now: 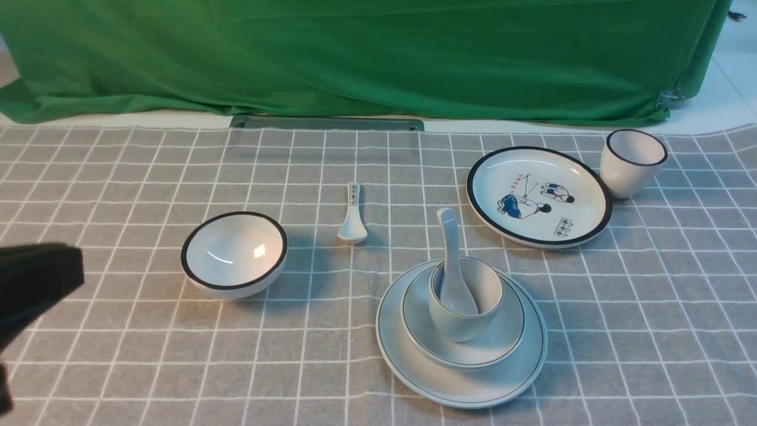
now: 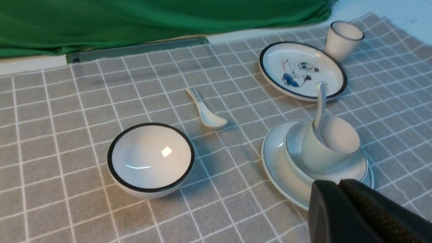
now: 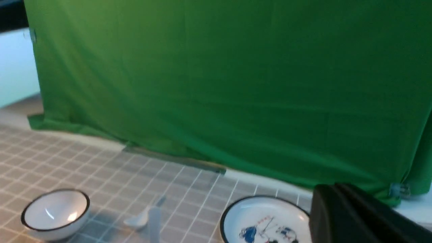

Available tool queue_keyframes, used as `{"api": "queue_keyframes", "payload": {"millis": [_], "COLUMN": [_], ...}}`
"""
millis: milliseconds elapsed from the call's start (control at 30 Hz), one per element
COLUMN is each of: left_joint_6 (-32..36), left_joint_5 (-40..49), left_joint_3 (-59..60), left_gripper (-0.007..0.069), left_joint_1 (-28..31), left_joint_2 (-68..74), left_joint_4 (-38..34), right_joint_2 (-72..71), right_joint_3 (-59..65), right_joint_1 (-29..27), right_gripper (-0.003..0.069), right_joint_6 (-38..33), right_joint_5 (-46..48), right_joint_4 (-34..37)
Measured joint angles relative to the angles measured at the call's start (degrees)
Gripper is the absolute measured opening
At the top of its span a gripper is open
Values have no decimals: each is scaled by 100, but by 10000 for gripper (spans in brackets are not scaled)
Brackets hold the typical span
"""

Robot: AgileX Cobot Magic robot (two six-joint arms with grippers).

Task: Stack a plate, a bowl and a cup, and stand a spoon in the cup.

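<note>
Spoon (image 1: 452, 260) standing in cup (image 1: 462, 326), left end effector (image 2: 337, 189) closed, empty, right end effector (image 3: 332, 193) closed, empty

My front camera looks forward and down over the whole checked cloth (image 1: 236, 367). My left wrist camera sits nearer, low above it. My right wrist camera faces mostly the green curtain (image 3: 216, 84). All three share the black-rimmed bowl (image 1: 234, 254) and cartoon plate (image 1: 539, 196).

Behind, green drape (image 1: 378, 59); grey checked tablecloth (image 1: 118, 355) (white grid lines); pale floor (image 1: 733, 77) far right.
</note>
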Motion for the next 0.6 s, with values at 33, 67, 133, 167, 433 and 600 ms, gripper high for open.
{"api": "queue_keyframes", "payload": {"millis": [33,67,133,167,433,600], "left_joint_6": [-10,-25,-53,-52,-72,-72], "left_joint_5": [-132,-253,-516,-585,-640,-645], "left_joint_3": [137,294,548,655,809,809], "left_gripper": [8,8,8,8,10,10], "left_joint_1": [0,0,0,0,0,0], "left_joint_2": [-115,-210,-383,-424,-441,-441], "left_joint_4": [0,0,-6,-27,-64,-64], "right_joint_2": [-206,-374,-696,-791,-856,-856], "right_joint_3": [205,360,704,815,920,920], "right_joint_1": [0,0,0,0,0,0], "right_gripper": [24,24,24,24,57,70], "right_joint_6": [12,12,12,48,291,311], "right_joint_5": [-108,-262,-593,-758,-1063,-1063], "right_joint_4": [0,0,0,0,0,0]}}
